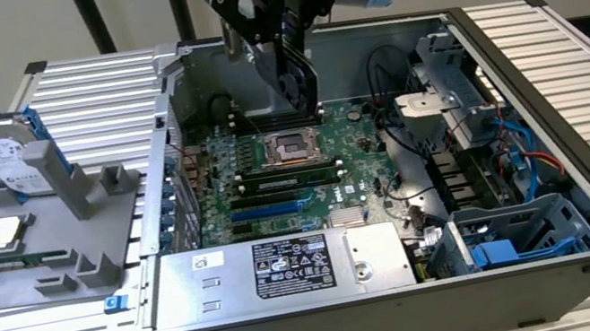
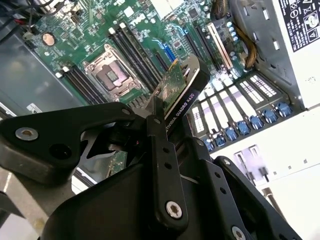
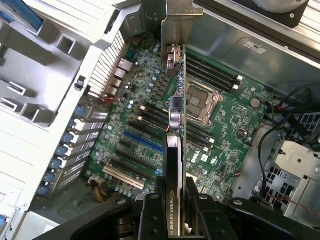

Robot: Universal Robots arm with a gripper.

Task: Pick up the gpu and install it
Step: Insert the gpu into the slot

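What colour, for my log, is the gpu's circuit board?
Green; the gpu shows it best in the second wrist view.

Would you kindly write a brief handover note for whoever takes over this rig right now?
Gripper: shut on the thin flat gpu card with green board and silver end bracket, held on edge.
Position: the card hangs over the open grey computer case, above the green motherboard, near the processor socket.
Done: gpu picked up.
Left: it is not yet seated in an expansion slot.
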